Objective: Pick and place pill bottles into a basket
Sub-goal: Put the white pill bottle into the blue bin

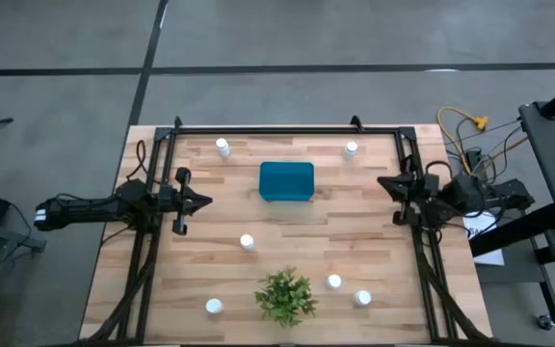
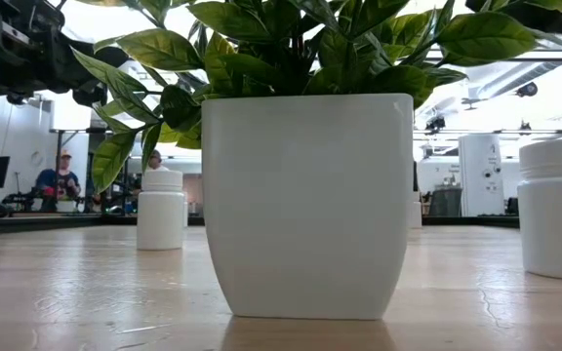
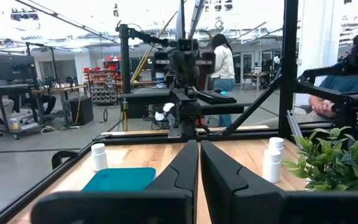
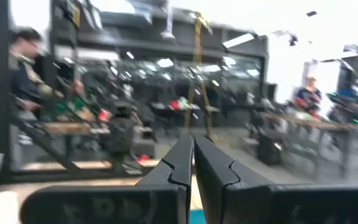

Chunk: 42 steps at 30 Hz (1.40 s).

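Sitting closed and empty, the left gripper (image 1: 203, 201) is hovering at the table's left edge, while the right gripper (image 1: 385, 183), its fingers likewise pressed together, is moving at the right edge. Between them the basket (image 1: 286, 181) is lying toward the far side of the table, holding nothing that shows. Six pill bottles are standing upright around it, so each long axis is running vertically. The middle bottle (image 1: 247, 242) is sitting nearest the left gripper, off toward the near edge, and the far-left bottle (image 1: 223, 146) is lying not much farther away. The far-right bottle (image 1: 351, 149) is lying closest to the right gripper. Three more are flanking the plant (image 1: 285, 295). Either arm would need to open its jaws before descending.
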Motion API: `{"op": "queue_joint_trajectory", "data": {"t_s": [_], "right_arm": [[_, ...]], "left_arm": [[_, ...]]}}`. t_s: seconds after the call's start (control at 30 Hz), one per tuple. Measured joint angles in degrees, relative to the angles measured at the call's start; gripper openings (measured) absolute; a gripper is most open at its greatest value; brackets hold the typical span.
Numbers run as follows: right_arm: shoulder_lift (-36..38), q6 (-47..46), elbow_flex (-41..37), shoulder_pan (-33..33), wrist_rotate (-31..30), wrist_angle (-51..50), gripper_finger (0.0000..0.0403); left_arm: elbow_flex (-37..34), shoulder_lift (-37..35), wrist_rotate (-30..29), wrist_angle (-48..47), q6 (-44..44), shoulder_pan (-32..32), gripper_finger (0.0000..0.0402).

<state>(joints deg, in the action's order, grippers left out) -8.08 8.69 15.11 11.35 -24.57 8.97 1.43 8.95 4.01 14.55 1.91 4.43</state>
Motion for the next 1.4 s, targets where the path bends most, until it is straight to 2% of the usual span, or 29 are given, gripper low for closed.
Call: {"op": "queue_joint_trajectory", "data": {"t_s": [0.17,0.4,0.5,0.63,0.97,1.2,1.4], "right_arm": [[-7.35,-0.76,8.68,-0.02,-7.25,-9.95,0.0008],[-16.66,1.62,17.34,-0.02,-7.68,-12.26,0.0009],[-19.62,1.80,20.51,-0.02,-10.25,-13.21,0.0009],[-23.01,-1.20,25.77,-0.06,-14.67,-21.76,0.0008],[-27.89,-7.04,39.07,-0.04,-18.14,-40.14,0.0008],[-30.52,2.69,43.01,-0.01,-21.63,-44.17,0.0009],[-33.94,2.88,43.65,-0.88,-26.73,-43.54,0.0009]], "left_arm": [[0.00,0.02,0.00,-0.04,0.02,0.00,0.0002],[0.00,0.11,0.00,-0.84,0.02,-0.01,0.0002],[-0.02,0.10,0.00,-2.36,0.02,0.00,0.0002],[-0.02,0.15,0.00,-3.13,0.04,0.00,0.0002],[-0.01,0.28,0.00,-3.13,0.02,0.01,0.0002],[-0.01,0.39,0.00,-3.13,0.02,0.01,0.0002],[-0.02,0.39,0.00,-3.10,0.02,0.01,0.0002]]}}
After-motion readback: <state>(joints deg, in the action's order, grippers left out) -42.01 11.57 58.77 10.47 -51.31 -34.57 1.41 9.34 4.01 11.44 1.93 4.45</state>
